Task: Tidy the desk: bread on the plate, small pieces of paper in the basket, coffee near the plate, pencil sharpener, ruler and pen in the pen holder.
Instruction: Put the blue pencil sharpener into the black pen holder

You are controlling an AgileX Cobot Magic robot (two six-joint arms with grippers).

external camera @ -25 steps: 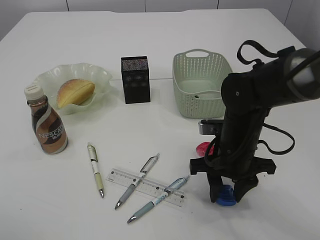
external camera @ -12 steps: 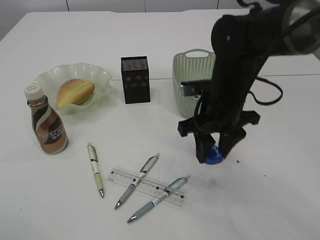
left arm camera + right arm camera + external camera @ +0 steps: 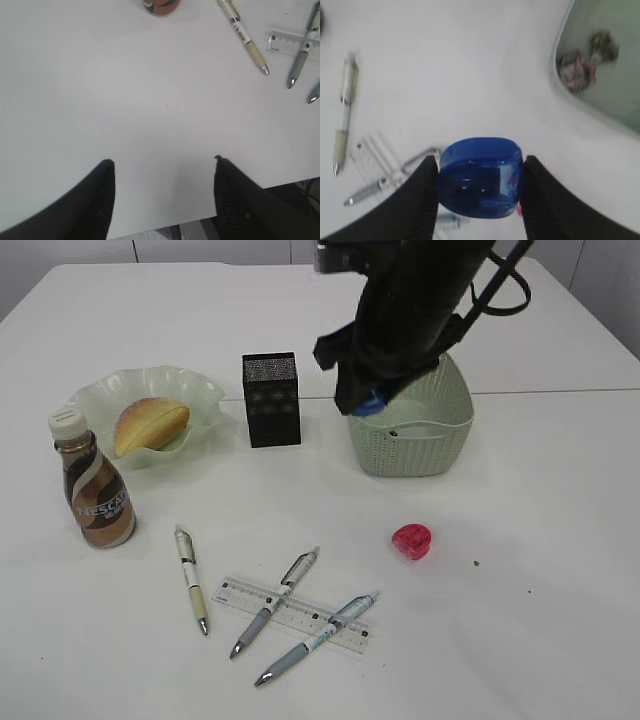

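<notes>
Blue pencil sharpener clamped in right gripper, beside basket, near pen holder.

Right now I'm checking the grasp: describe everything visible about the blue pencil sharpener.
The blue pencil sharpener is a rounded, glossy, translucent plastic piece. The right gripper clamps it from both sides, lifted clear of the table. From the exterior view it hangs beside the green basket's left rim, near the black pen holder.

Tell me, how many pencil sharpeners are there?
2. A blue sharpener is held in the right claw, up by the basket. A pink sharpener lies on the table, right of the pens. None other shows.
</notes>
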